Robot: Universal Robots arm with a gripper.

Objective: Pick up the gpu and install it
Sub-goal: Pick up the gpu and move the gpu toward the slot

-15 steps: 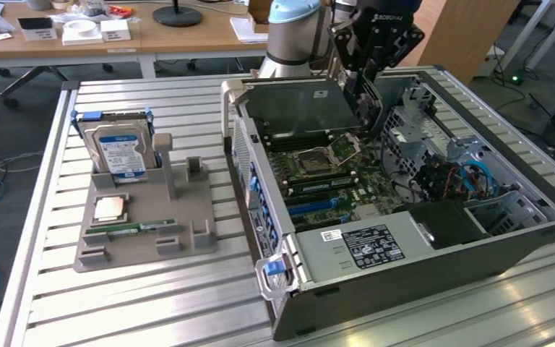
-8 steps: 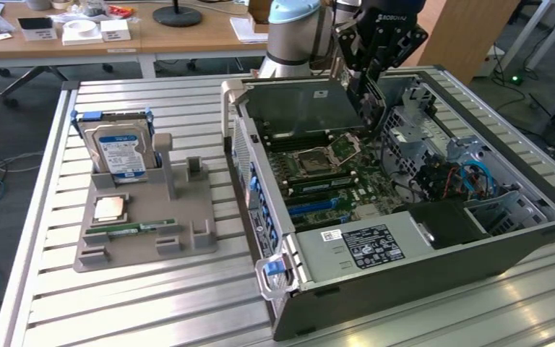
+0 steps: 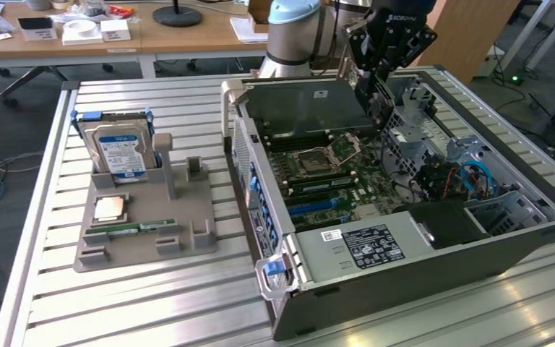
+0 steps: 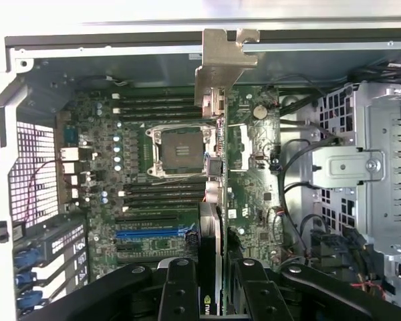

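**Gpu clamped edge-on over the open case**

Nearest my wrist camera, the gripper [image 4: 215,271] is closed down to the thickness of a card. Its two black fingers [image 4: 180,291] press on either face of the gpu [image 4: 212,221]. I see that card edge-on, so both faces are hidden, and its near end is cut off by the frame edge beside a scrap of green logo. Its one silver bracket [image 4: 222,60] is at the far end, in front of the case wall. The card hangs over the motherboard [image 4: 254,167], just beside the single CPU socket [image 4: 180,150], and covers a strip of board. I cannot tell whether it touches anything below. One blue slot [image 4: 150,234] shows beside the gripped end of the card.

In the exterior view, nearest is the computer case [image 3: 403,267], lying open side up on the slatted table [image 3: 113,311], with one blue latch [image 3: 274,269] on its near corner. To the exterior view's left sits one grey tray [image 3: 142,249] carrying three parts: one RAM stick [image 3: 133,229] lying flat, one square processor chip [image 3: 110,208], and one hard drive [image 3: 118,148] upright at its far end. Farther back the gripper reaches into the case's far end, where the card blends into dark metal and is hard to make out. The arm [image 3: 292,32] is cut off by the frame. Beyond are wooden desks [image 3: 191,36], their clutter too small to name.
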